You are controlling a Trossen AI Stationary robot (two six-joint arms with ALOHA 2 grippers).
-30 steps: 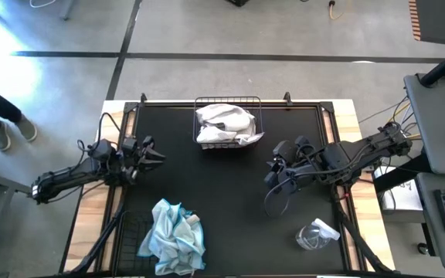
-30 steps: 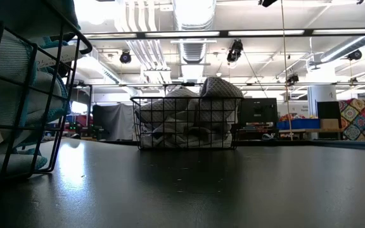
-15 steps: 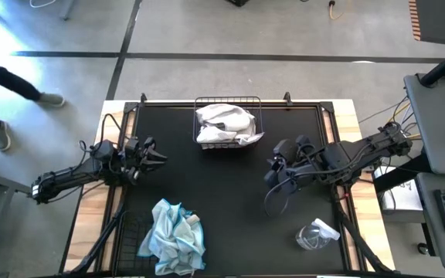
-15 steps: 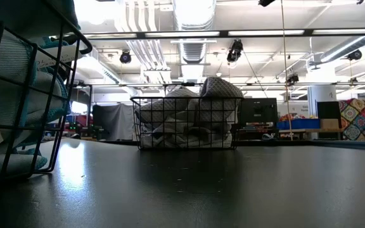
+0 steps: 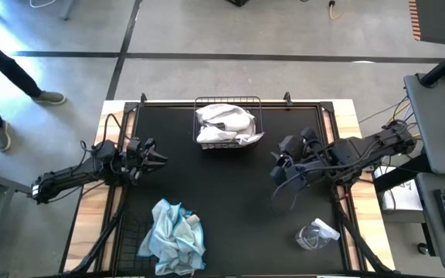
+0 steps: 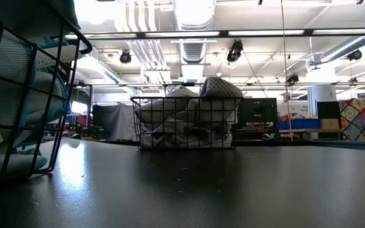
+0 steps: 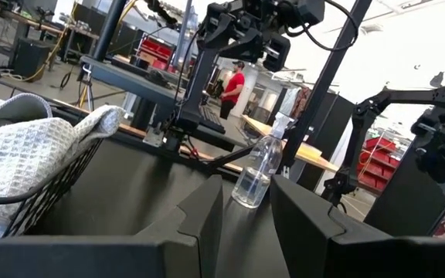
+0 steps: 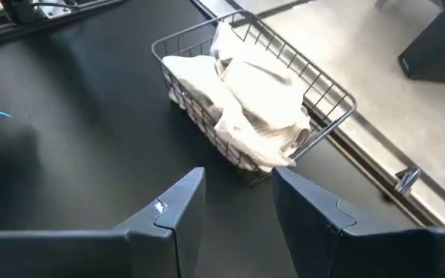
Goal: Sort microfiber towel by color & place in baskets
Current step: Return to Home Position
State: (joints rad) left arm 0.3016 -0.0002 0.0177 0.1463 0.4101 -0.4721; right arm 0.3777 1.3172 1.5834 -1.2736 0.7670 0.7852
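Black mat [image 5: 230,197] spans table. Far basket [image 5: 228,100] holds white towels [image 5: 224,123]; near-left basket [image 5: 132,245] holds blue towels [image 5: 174,235]. Right gripper [image 5: 283,164] has drifted right since 0.5 s ago, jaws parted, empty. Left gripper [image 5: 154,157] also parted, empty. Sorting looks done; right arm retreating.

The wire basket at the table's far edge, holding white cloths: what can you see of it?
The basket is a low rectangular box of thin black wire mesh, open on top. It stands upright on the black mat at the middle of its far edge. A crumpled heap of white towels fills it, rising above the rim and drooping over one side. Nothing else touches it.
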